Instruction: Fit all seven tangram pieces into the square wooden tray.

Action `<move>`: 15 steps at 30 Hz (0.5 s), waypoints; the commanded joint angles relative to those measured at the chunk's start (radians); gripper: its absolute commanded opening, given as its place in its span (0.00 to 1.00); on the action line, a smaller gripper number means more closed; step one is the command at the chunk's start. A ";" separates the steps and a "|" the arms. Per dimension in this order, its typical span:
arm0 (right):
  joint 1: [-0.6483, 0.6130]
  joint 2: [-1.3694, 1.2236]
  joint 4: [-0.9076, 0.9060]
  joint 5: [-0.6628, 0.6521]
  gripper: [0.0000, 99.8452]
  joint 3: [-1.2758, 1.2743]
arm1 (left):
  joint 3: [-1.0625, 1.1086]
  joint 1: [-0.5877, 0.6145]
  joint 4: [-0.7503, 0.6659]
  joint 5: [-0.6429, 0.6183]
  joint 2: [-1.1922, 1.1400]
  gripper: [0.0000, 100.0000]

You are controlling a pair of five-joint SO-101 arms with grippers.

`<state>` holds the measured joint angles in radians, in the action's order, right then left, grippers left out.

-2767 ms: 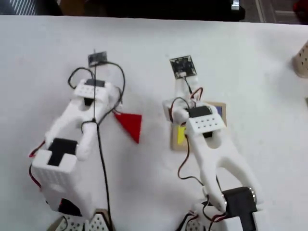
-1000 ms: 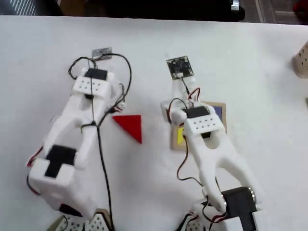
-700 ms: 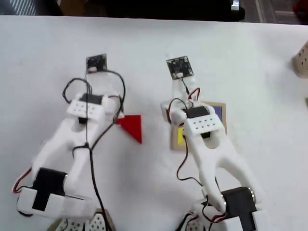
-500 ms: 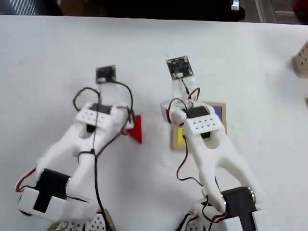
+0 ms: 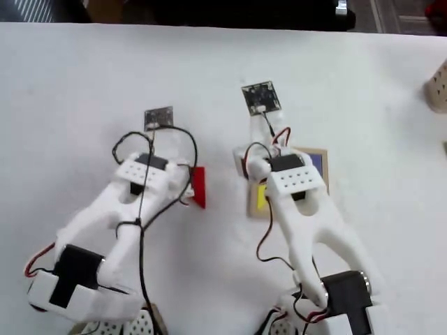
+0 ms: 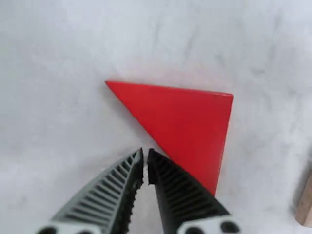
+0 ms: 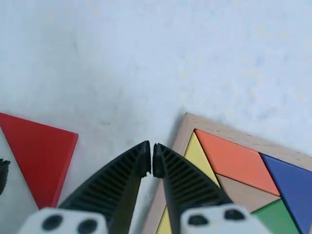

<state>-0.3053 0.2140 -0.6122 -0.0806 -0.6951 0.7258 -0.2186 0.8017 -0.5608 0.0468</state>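
The red triangle (image 6: 190, 122) is lying flat on the white table (image 5: 349, 84), outside the square wooden tray (image 7: 187, 122). It is sitting near the tray's yellow-piece side without touching it. The left gripper (image 6: 145, 163) is pointing down at the triangle's long edge, its jaws drawn together to a thin slit and gripping nothing. The right gripper (image 7: 151, 158) is hanging just off the tray's corner, between tray and triangle, its jaws likewise pressed nearly together and empty. Inside the tray, a yellow piece (image 7: 197, 156), an orange piece (image 7: 234, 161), a blue piece (image 7: 287, 180) and a green piece (image 7: 273, 214) are sitting edge to edge.
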 commanded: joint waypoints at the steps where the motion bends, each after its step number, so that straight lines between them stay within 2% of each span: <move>1: -0.008 0.039 0.010 -0.012 0.02 0.012 | -0.100 0.050 -0.046 0.018 -0.107 0.02; 5: -0.008 0.039 0.010 -0.012 0.02 0.012 | -0.261 0.054 0.044 0.018 -0.240 0.02; 15: -0.008 0.039 0.008 -0.012 0.02 0.012 | -0.571 0.067 0.046 0.026 -0.444 0.02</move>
<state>-0.3053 0.2140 -0.6122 -0.0806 -0.6951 0.3145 -0.1634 0.8493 -0.5608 -0.3337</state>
